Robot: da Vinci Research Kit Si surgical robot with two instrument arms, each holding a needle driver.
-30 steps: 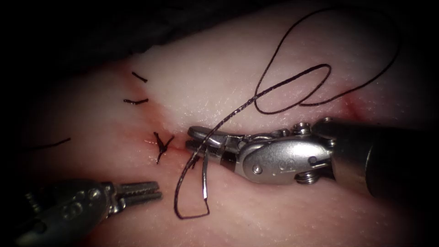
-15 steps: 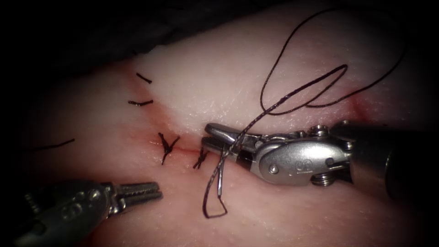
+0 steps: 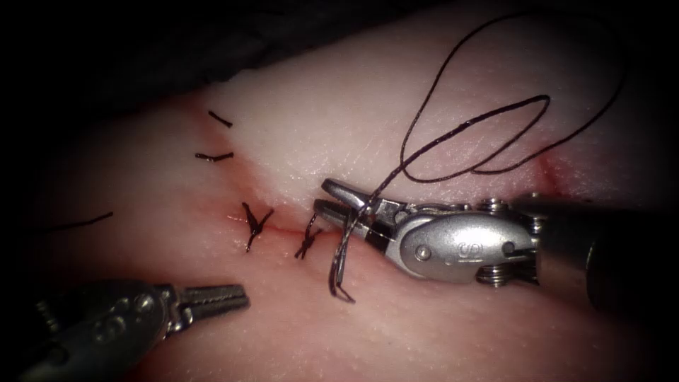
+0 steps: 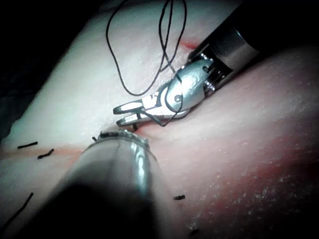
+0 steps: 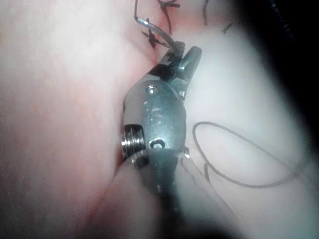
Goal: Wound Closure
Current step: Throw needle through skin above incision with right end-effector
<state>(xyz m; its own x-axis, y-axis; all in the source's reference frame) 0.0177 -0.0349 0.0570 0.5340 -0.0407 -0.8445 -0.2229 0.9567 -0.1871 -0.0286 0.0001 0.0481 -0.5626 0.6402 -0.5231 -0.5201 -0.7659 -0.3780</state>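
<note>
The left tool (image 3: 212,298) rests low on the left, jaws closed on nothing. Two knots (image 3: 253,225) sit on the cut (image 3: 279,230). The right tool (image 3: 339,201) pinches the needle (image 3: 341,255) near its upper end; it hangs free above the tissue (image 3: 297,127), thread (image 3: 467,127) trailing. The needle is stiff, slick and light, likely best gripped mid-curve. The thread loop below has drawn smaller since earlier.

Two tools (image 3: 332,199) (image 3: 233,298), one needle (image 3: 342,260), two knots (image 3: 253,225) (image 3: 307,239)
</note>
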